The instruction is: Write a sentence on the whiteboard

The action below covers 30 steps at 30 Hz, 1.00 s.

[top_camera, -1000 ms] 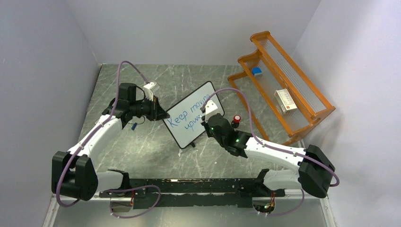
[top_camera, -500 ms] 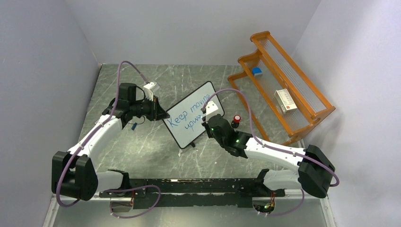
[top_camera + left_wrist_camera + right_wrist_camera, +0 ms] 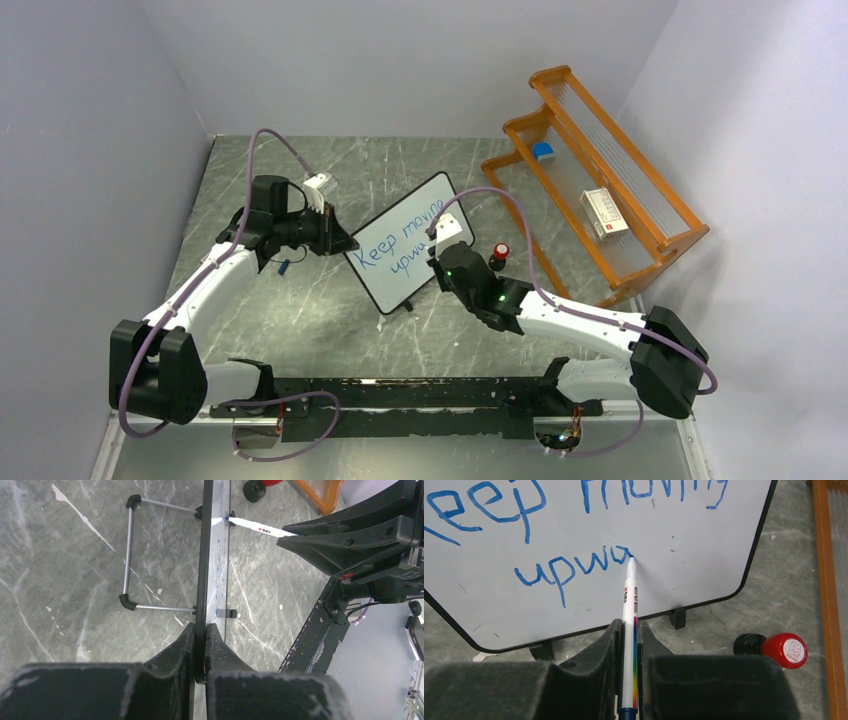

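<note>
The whiteboard (image 3: 408, 240) stands tilted at mid table, white with a thin black frame. Blue writing on it (image 3: 574, 567) reads "Keep moving" above "upwa". My left gripper (image 3: 341, 243) is shut on the board's left edge; in the left wrist view the black frame (image 3: 202, 570) runs edge-on between the fingers. My right gripper (image 3: 441, 262) is shut on a white marker (image 3: 628, 610) with a rainbow stripe. The marker's blue tip touches the board (image 3: 684, 555) at the end of the "a" in the second line.
A red-and-black stamp-like object (image 3: 499, 253) lies on the table right of the board, also in the right wrist view (image 3: 781, 650). An orange rack (image 3: 590, 180) with a white box and a blue item stands at the far right. A small blue thing (image 3: 284, 267) lies under my left arm.
The second line has grown by part of a letter, from "upw" to "upwa". My right gripper has shifted slightly along the board. The left arm has not moved.
</note>
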### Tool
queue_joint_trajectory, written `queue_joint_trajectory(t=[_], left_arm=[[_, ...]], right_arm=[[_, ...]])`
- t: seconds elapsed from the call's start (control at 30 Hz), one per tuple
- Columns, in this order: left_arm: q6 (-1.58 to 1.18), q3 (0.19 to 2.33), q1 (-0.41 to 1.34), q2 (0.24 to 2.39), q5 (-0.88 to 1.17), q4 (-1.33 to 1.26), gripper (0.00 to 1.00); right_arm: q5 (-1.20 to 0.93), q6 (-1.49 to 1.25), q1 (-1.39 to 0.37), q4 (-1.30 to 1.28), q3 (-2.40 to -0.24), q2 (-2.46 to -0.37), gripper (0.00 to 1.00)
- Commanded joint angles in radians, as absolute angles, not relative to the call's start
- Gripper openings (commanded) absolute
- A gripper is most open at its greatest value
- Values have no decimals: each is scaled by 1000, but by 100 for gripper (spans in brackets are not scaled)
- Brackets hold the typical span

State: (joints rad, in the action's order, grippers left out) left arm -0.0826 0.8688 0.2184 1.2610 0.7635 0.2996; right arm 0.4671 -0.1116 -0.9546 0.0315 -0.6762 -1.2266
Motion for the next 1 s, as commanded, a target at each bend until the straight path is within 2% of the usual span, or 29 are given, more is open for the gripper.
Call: queue_joint_trajectory(t=[0.0,0.97], left_arm=[[-18,845,222,1302,607,379,5],[-17,842,222,1298,606,380,5]], right_arm=[[483,-129,-943,19,-663,-1244,0],[444,-92,-922,80,-688,-1204,0]])
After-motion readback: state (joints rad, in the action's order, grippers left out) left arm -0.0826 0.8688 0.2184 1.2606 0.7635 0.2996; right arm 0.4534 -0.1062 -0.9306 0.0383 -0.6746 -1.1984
